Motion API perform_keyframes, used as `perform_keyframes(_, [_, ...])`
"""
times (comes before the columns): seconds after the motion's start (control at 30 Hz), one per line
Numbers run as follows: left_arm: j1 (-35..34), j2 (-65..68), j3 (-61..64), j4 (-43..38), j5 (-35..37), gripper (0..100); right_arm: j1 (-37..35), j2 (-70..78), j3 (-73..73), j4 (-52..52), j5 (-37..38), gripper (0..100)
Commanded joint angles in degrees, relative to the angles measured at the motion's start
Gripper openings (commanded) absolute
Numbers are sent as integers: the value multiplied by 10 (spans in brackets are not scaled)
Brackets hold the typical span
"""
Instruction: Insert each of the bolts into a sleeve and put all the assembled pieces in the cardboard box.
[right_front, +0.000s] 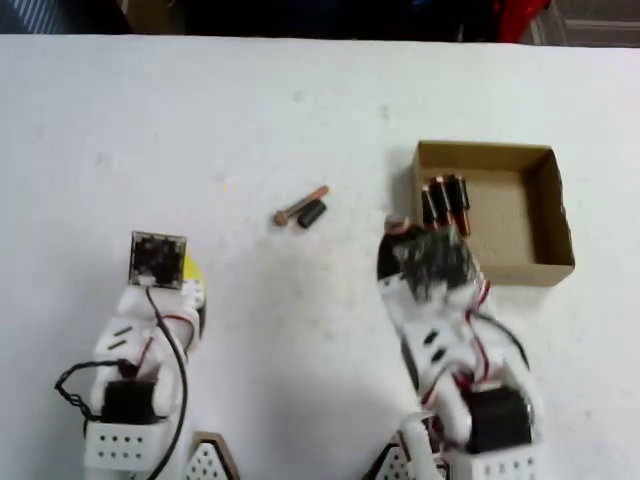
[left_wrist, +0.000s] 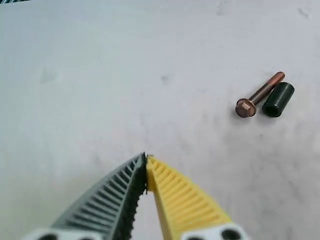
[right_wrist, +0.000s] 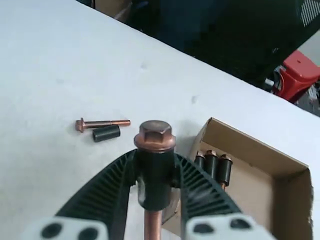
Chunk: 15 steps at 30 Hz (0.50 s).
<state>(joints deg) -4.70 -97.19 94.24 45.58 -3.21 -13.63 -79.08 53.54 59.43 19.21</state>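
A loose copper bolt (right_front: 299, 205) lies mid-table with a black sleeve (right_front: 312, 213) beside it; both also lie ahead of my left gripper (left_wrist: 146, 159), the bolt (left_wrist: 259, 95) and the sleeve (left_wrist: 278, 99) side by side. That gripper is shut and holds nothing. My right gripper (right_wrist: 154, 172) is shut on an assembled bolt-in-sleeve (right_wrist: 154, 165), copper head up, just beside the near left corner of the cardboard box (right_front: 545, 215). Three assembled pieces (right_front: 445, 200) lie inside the box at its left side, seen too as assembled pieces (right_wrist: 212, 167).
The white table (right_front: 250, 120) extends far behind the parts. The left arm (right_front: 140, 330) rests at the near left, the right arm (right_front: 450, 350) at the near right, close to the box wall.
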Motion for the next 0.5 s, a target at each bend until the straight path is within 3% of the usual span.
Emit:
perform_keyframes(0.0, [-1, -5, 8, 2, -6, 23, 51, 157, -113, 0, 6, 17])
perform_keyframes(0.23, [-5, -5, 30, 6, -6, 23, 145, 431, -268, 0, 7, 18])
perform_keyframes(0.47, [-5, -5, 31, 34, -9, 23, 181, 669, -416, 0, 7, 18])
